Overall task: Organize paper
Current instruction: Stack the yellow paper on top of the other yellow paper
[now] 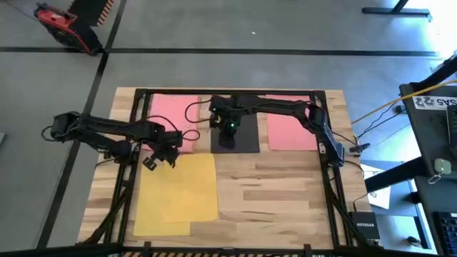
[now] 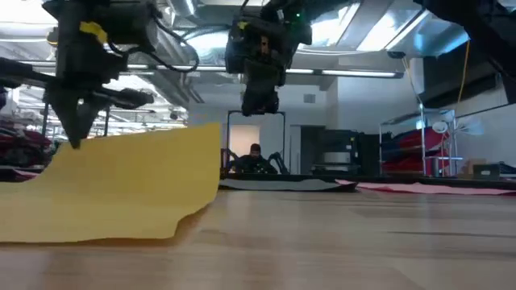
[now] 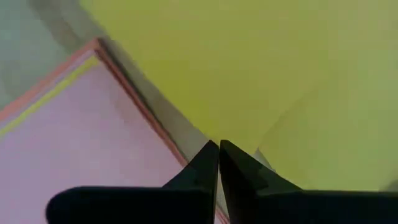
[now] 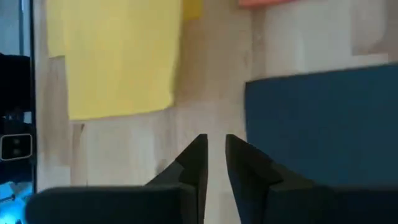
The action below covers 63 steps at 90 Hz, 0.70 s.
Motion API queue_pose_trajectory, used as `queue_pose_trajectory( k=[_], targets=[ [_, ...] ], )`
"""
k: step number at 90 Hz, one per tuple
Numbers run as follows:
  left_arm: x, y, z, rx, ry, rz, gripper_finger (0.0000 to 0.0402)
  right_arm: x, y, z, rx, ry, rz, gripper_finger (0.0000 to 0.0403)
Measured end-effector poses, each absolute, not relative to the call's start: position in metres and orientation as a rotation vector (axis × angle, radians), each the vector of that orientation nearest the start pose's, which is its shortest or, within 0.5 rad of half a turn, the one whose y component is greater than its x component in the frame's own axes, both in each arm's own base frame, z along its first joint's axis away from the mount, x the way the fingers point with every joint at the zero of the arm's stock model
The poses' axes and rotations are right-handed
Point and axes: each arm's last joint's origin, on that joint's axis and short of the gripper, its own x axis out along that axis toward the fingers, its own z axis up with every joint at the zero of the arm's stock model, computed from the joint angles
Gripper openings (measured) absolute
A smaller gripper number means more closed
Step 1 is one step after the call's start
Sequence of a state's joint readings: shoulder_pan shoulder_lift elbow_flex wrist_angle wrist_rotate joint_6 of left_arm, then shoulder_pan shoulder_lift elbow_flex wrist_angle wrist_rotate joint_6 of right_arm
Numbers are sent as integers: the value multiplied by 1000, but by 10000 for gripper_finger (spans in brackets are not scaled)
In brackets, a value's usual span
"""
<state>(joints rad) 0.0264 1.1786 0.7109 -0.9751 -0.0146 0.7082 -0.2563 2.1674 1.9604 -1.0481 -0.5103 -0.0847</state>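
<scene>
A yellow sheet (image 1: 176,191) lies at the table's near left, its far edge (image 2: 145,133) raised. My left gripper (image 1: 156,161) is shut at its far left corner. A pink sheet (image 1: 173,118) lies flat at the far left, a dark sheet (image 1: 241,134) at the far middle, and a pink-red sheet (image 1: 289,130) at the far right. My right gripper (image 2: 260,106) hangs above the dark sheet's near edge, its fingers a narrow gap apart (image 4: 213,146) with nothing between them. My left gripper pinches the yellow sheet's far left corner (image 2: 74,148) between its two fingertips, coming from above and pointing down. That far edge is lifted off the table and the sheet curves down, with its near part (image 2: 89,229) resting on the wood. One layer or several, I cannot tell.
A black frame (image 1: 139,100) runs round the table's far and side edges. Bare wood (image 1: 271,200) spreads over the near right. In the low view, a person (image 2: 254,157) sits beyond the table's far edge.
</scene>
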Motion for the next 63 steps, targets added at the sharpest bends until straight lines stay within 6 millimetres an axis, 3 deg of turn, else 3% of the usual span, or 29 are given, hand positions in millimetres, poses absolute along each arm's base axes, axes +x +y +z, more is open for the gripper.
queue_pose_trajectory(
  k=[39, 63],
  targets=[
    [167, -36, 195, 701, 1416, -592, 0, 432, -111, 241, 382, 1179, 271, 42],
    [151, -47, 195, 755, 1523, -651, 0, 431, -110, 241, 377, 1184, 277, 41]
  ],
)
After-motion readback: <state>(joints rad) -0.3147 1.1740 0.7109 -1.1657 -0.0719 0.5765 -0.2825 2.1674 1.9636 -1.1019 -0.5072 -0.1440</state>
